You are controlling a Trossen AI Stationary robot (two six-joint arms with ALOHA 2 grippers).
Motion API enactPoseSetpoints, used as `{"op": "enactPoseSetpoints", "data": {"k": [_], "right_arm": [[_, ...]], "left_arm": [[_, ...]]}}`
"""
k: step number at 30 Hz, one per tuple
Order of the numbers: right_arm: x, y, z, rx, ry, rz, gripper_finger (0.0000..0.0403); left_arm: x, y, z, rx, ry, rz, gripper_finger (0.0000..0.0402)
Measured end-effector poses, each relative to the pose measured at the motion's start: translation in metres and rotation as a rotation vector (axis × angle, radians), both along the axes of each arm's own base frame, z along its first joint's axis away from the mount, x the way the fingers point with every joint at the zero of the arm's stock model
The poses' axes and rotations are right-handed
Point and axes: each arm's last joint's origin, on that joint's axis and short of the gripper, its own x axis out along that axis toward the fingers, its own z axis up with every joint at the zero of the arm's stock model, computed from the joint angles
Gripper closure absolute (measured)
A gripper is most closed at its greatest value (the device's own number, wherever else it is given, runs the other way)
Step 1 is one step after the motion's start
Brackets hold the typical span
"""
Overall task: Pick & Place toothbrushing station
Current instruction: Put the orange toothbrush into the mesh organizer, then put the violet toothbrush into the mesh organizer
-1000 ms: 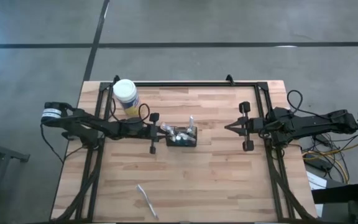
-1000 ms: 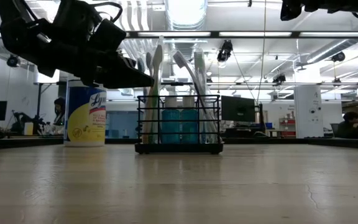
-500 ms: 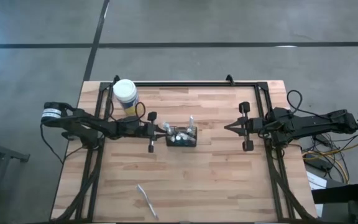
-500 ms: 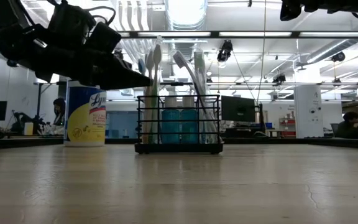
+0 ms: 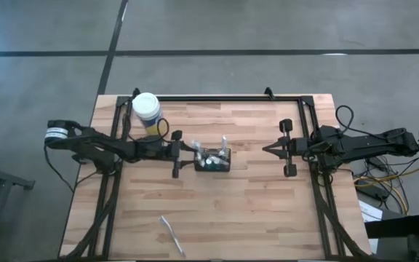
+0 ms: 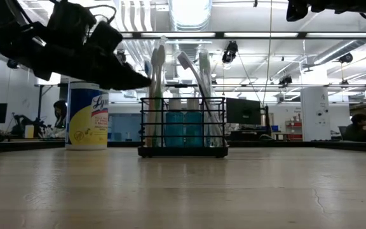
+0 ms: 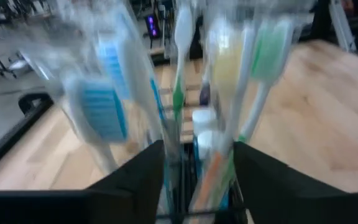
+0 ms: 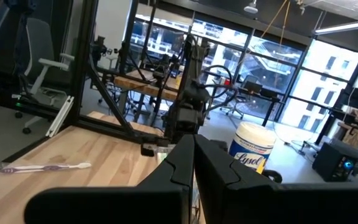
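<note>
**Left claw at the brush caddy, mid-table**

Black wire caddy (image 5: 213, 161) standing upright near the middle of the wooden table (image 5: 253, 218), holding several toothbrushes (image 6: 159, 70) that lean and rise above its rim. Two blue shapes low inside the caddy in the low view. Left claw (image 5: 192, 151) reaching in from the left side, just beside the caddy's left end, raised off the table at the height of the brush heads. Fingers (image 7: 135, 180) spread apart in the left wrist view, with blurred brush stems and the caddy's near end between them; nothing gripped. Fingertip contact with the brushes impossible to judge from the low view, where the dark tip (image 6: 142, 81) sits right against the leftmost brush.

Right claw (image 5: 268, 149) waiting well to the right of the caddy, pointing toward it, raised above the table. Fingers (image 8: 185, 165) pressed together in the right wrist view, holding nothing.

Yellow wipes tub with a white lid (image 5: 146, 109) standing at the far left part of the table, behind the left arm. One loose toothbrush (image 5: 172, 234) lying flat near the front edge, well apart from the caddy.
</note>
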Motion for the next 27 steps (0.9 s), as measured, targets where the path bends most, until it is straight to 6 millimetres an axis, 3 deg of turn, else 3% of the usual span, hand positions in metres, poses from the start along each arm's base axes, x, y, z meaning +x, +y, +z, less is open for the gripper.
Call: {"op": "enactPoseSetpoints", "data": {"k": [8, 17, 21, 27], "right_arm": [[0.0, 0.0, 0.0, 0.019, 0.003, 0.001, 0.0394], [0.002, 0.0, -0.003, 0.023, 0.027, 0.002, 0.0394], [0.004, 0.0, -0.006, 0.022, 0.047, 0.001, 0.0394], [0.006, 0.0, -0.008, 0.029, 0.061, 0.001, 0.0394]], "left_arm": [[-0.015, -0.002, 0.03, -0.002, -0.085, -0.002, 0.0144], [-0.059, -0.009, 0.074, -0.058, -0.012, -0.012, 0.0151], [-0.079, -0.017, 0.091, -0.058, 0.085, -0.052, 0.0201], [-0.091, -0.037, 0.112, -0.07, 0.14, -0.177, 0.0371]]}}
